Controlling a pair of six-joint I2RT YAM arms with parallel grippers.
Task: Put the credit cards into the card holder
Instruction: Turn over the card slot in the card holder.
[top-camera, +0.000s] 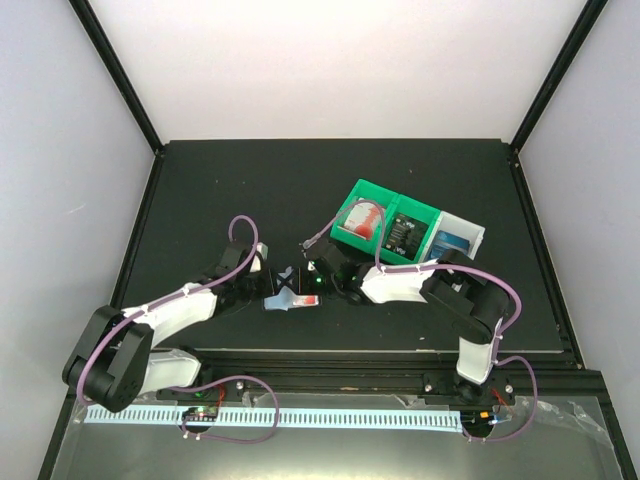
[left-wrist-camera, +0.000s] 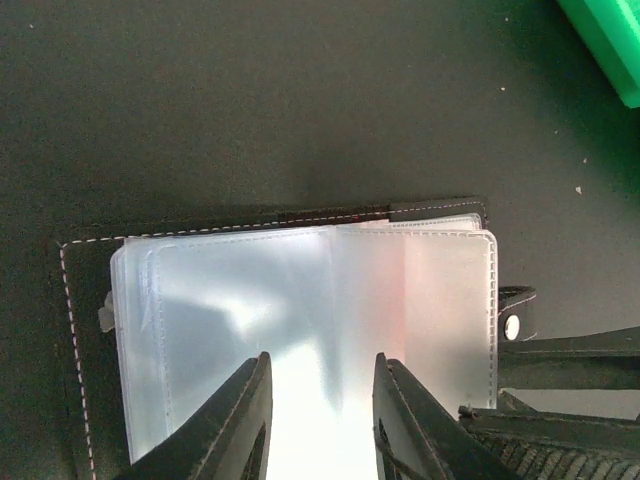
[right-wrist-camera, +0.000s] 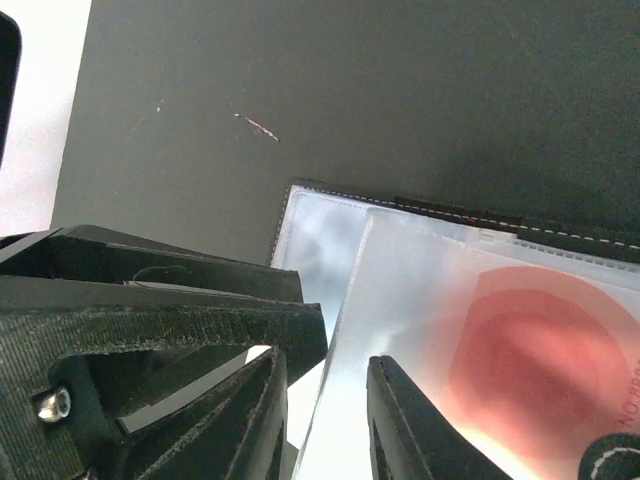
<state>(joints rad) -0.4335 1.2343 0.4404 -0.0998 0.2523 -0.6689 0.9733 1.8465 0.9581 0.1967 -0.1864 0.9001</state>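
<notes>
The black card holder (left-wrist-camera: 80, 330) lies open on the dark mat, its clear sleeves (left-wrist-camera: 300, 300) fanned out and its snap tab (left-wrist-camera: 515, 325) at the right. My left gripper (left-wrist-camera: 322, 400) is open, its fingers just over the sleeves. My right gripper (right-wrist-camera: 325, 420) is open, with the edge of a sleeve running between its fingers. That sleeve holds a red-and-white credit card (right-wrist-camera: 540, 350). In the top view both grippers, left (top-camera: 278, 285) and right (top-camera: 305, 285), meet over the holder (top-camera: 290, 302). More cards lie in the bins: red-and-white (top-camera: 362, 222), black (top-camera: 404, 233) and blue (top-camera: 452, 243).
Two green bins (top-camera: 345, 205) and a white bin (top-camera: 478, 232) stand in a row right of the grippers. A corner of a green bin shows in the left wrist view (left-wrist-camera: 605, 40). A white part of my left arm shows in the right wrist view (right-wrist-camera: 40, 120).
</notes>
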